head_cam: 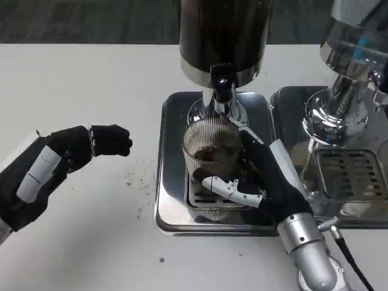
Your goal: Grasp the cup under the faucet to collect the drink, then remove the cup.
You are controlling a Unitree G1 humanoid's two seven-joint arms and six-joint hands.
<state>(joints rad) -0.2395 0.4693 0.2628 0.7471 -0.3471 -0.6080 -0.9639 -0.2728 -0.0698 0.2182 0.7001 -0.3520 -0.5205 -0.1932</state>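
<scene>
At frame centre, the ribbed glass cup (pixel 212 148) sits under the faucet (pixel 222 91) on the metal tray (pixel 173 182), part-filled. The right hand (pixel 254 182) wraps its lower wall; likely slick, breakable, best gripped mid-body. The left hand (pixel 73 154) waits curled, holding nothing.

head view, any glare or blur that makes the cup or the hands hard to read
Head view: strong glare on the steel drip tray and the chrome dispenser at right; the ribbed glass cup looks slightly soft; the right hand gripping it and the left hand are sharp enough.
</scene>
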